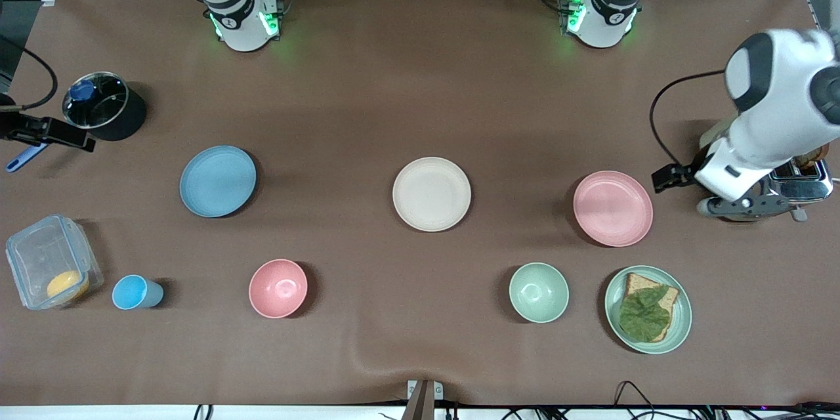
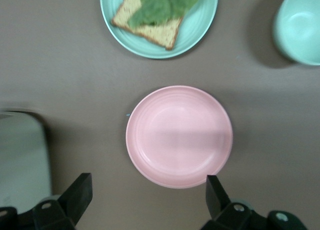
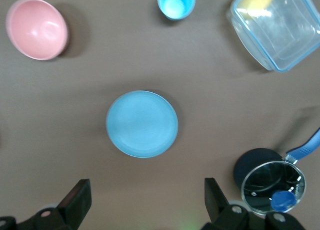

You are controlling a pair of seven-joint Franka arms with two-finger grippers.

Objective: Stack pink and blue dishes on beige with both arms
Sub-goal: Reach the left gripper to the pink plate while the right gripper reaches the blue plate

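While you look across the brown cloth-covered table (image 1: 407, 79), the beige plate (image 1: 432, 193) lies bare near its middle, with the blue plate (image 1: 218, 181) well apart toward the right arm's end and the pink plate (image 1: 613, 208) well apart toward the left arm's end. All three lie flat and separate. Your left hand (image 2: 147, 190) hangs over the table just beside the pink plate, its fingers spread wide and holding nothing. Your right hand (image 3: 145, 192) hangs above the blue plate's surroundings, its fingers likewise spread and empty; it shows at the left edge of the front view. Nearer the front camera stand a pink bowl (image 1: 278, 288), a blue cup (image 1: 133, 292), a green bowl (image 1: 539, 292) and a green plate (image 1: 682, 315) carrying bread and a leaf. A clear box (image 1: 49, 259), a lidded pot (image 1: 102, 105) and a toaster (image 1: 797, 184) sit at the table's ends. Above the arm bases you see metal framing and cables.
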